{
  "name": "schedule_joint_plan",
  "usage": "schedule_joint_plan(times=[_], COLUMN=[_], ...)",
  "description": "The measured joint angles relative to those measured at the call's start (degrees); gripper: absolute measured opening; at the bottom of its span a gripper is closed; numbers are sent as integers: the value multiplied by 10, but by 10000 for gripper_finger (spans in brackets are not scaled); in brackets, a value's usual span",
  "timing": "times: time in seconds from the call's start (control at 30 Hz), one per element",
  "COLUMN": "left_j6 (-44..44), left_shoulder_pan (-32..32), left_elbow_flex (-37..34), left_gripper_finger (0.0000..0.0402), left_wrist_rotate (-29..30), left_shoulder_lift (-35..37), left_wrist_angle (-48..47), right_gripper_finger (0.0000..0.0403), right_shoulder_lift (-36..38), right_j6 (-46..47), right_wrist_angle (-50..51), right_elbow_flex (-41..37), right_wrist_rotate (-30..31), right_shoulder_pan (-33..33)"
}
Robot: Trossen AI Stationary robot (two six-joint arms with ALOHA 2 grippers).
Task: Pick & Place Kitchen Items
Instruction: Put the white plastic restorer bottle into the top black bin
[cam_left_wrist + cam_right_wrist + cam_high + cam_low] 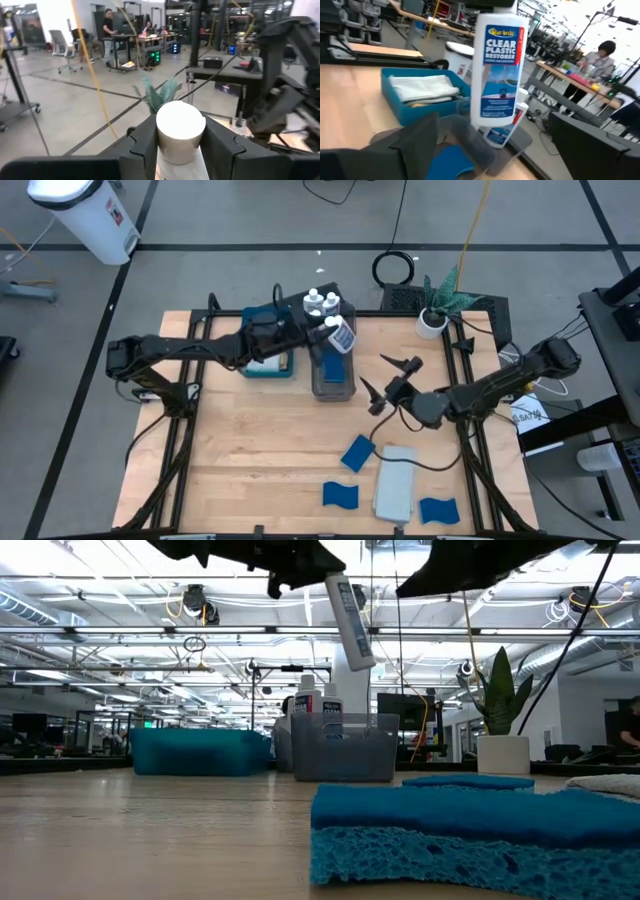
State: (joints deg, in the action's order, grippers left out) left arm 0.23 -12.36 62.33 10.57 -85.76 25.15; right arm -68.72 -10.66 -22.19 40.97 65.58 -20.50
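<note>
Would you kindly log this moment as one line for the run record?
left gripper: shut on small white labelled bottle, held above grey plastic bin | right gripper: open, empty, beside bin

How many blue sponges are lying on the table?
3, all at the table's near end: one sponge left of the grey cloth, a second sponge nearer the edge, a third sponge right of the cloth. Others may be hidden.

From my seat, the bottle's label is cut off in the left wrist view, and I can see a blue sponge in the bin from above.
</note>
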Motion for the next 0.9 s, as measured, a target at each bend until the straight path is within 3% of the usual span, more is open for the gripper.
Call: schedule_joint_plan(times=[0.3, 0.43, 0.6, 0.9], left_j6=[-51, -57, -68, -80], left_shoulder_pan=[-60, -80, -100, -106], left_elbow_flex=[0, 0, 0, 3], left_gripper_finger=[118, 118, 118, 118], left_wrist_rotate=[-29, -36, -34, -35], left_shoulder_lift=[-2, -5, -5, -5], left_wrist_angle=[-3, -22, -39, -65], right_gripper_finger=[333, 331, 331, 331], right_shoulder_lift=[20, 20, 20, 20], right_j6=[101, 97, 22, 71], right_wrist_angle=[105, 113, 100, 101], right_elbow_flex=[0, 0, 0, -24], right_wrist_rotate=[2, 3, 31, 32], right_shoulder_pan=[-10, -9, -4, 11])
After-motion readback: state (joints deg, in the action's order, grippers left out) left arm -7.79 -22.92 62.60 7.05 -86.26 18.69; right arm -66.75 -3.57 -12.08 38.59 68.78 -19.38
